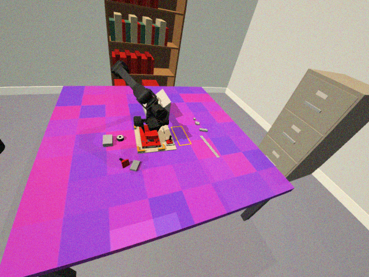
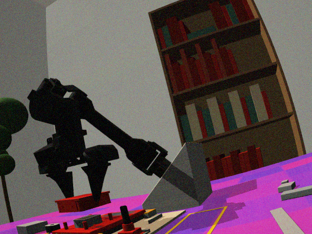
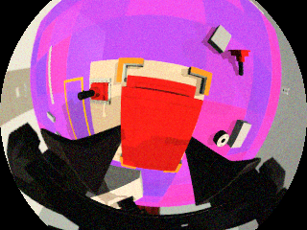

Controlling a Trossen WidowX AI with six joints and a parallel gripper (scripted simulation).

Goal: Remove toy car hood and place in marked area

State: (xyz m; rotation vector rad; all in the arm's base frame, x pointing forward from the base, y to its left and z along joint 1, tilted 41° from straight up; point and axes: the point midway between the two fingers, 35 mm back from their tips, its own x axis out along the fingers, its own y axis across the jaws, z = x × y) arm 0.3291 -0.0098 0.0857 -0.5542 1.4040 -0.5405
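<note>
with clock directions read from the car in the top view, the largest thing is the pink and purple table (image 1: 166, 184) (image 2: 242, 196) (image 3: 158, 34). the beige cabinet (image 1: 322, 143) stands beyond its edge toward three o'clock, and the bookshelf (image 1: 178, 26) (image 2: 270, 48) rises at twelve. the black arm (image 1: 135, 86) (image 2: 110, 126) reaches over the toy car (image 1: 151, 143) (image 2: 100, 224), which sits on a cream board (image 1: 154, 149) (image 2: 173, 215) (image 3: 106, 67). a wedge-shaped block (image 1: 163, 97) (image 2: 173, 191) (image 3: 125, 179) stands near one o'clock. the marked area (image 1: 181, 136) (image 2: 201, 219) (image 3: 77, 110), outlined in yellow, lies just beside the board at three, with a pale strip (image 1: 209, 146) (image 2: 287, 221) (image 3: 51, 74) farther out. the red hood (image 1: 151, 134) (image 2: 83, 201) (image 3: 158, 107) is up off the car, above it and outside the outline, and the gripper (image 1: 149, 128) (image 2: 83, 198) (image 3: 155, 133) is clamped on it, one finger to each side. a grey block (image 1: 107, 139) (image 2: 32, 227) (image 3: 240, 133) lies at nine o'clock, and a smaller black-and-white wheel (image 1: 120, 138) (image 2: 52, 227) (image 3: 221, 139) sits between it and the board. smallest are the grey bits (image 1: 197, 122), near two.
</note>
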